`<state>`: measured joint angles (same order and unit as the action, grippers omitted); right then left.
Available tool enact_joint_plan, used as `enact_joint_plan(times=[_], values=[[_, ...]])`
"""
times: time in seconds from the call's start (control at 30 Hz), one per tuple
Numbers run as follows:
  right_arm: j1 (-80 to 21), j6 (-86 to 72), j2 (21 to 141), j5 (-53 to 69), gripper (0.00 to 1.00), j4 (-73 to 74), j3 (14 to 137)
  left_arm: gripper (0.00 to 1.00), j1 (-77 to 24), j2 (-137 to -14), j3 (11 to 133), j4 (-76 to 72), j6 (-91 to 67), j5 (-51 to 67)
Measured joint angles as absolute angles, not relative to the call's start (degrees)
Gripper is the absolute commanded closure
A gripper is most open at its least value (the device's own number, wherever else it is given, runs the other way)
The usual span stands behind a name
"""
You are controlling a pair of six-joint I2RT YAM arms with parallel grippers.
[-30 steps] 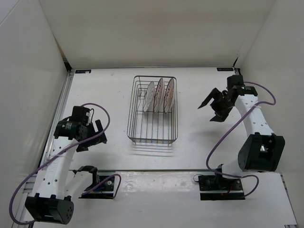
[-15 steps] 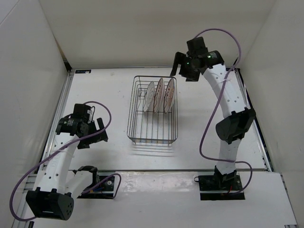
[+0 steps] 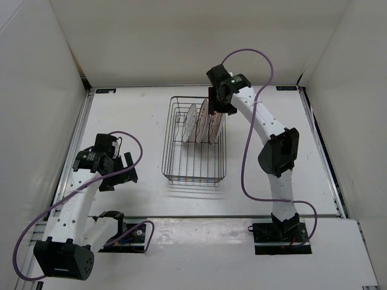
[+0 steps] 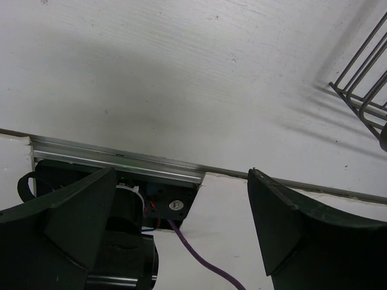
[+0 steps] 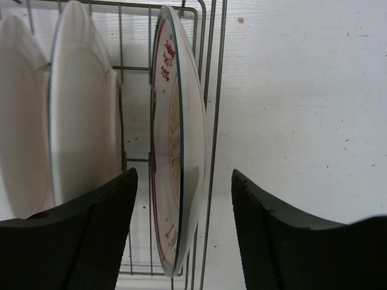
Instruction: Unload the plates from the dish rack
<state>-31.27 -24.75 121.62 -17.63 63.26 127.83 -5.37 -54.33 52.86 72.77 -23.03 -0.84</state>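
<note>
The dark wire dish rack stands mid-table with three white plates on edge at its far end: left, middle, right. My right gripper hangs over the rack's far right corner. In the right wrist view its open fingers straddle the rightmost plate, which has a red-orange pattern, and the rack's side wire; a gap shows on both sides. The middle plate stands beside it. My left gripper is open and empty over the table at the front left.
White walls close in the table at the left, back and right. In the left wrist view a corner of the rack shows at the upper right. An aluminium rail and a purple cable lie below the open left gripper.
My right arm has swung from the right side of the table to the rack's far right corner, and its jaws have narrowed a little around the rightmost plate. The left arm has barely moved.
</note>
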Motion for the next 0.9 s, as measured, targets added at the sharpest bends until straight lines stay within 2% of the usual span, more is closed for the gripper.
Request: enact_joint_plan(times=[0.03, 0.07, 0.13, 0.17, 0.23, 0.27, 0.4, 0.5, 0.9], values=[[-31.55, -24.75, 122.32, -18.59, 0.41, 63.35, 127.83, 0.0, -5.37, -54.33, 52.86, 72.79, -22.96, -0.82], [-31.7, -24.58, 122.96, -19.46, 0.43, 63.44, 127.83, 0.0, -5.37, -54.35, 52.86, 72.82, -22.96, -0.82], [-31.92, -24.51, 123.79, -20.78, 0.43, 63.57, 127.83, 0.0, -5.37, -54.35, 52.84, 72.82, -22.96, -0.82], [-31.99, -24.51, 124.01, -21.28, 0.54, 63.57, 127.83, 0.0, -5.37, -54.35, 52.84, 72.82, -22.96, -0.82], [-32.01, -24.23, 124.18, -22.26, 0.64, 63.64, 127.85, 0.0, -5.37, -54.35, 52.82, 72.75, -22.92, -0.82], [-32.01, -24.21, 124.2, -22.65, 0.75, 63.77, 127.98, 0.0, -5.37, -54.35, 52.8, 72.71, -22.9, -0.82], [-32.16, -24.18, 124.25, -23.94, 0.82, 63.92, 129.45, 0.0, -5.37, -54.46, 52.47, 71.99, -22.79, -0.54], [-32.36, -23.68, 124.25, -25.67, 1.0, 64.51, 130.08, 0.0, -5.37, -54.48, 52.23, 71.94, -22.76, -0.34], [-32.84, -22.46, 123.92, -28.53, 1.0, 64.99, 130.08, 0.0, -5.37, -54.5, 52.05, 71.94, -22.94, 0.47]])
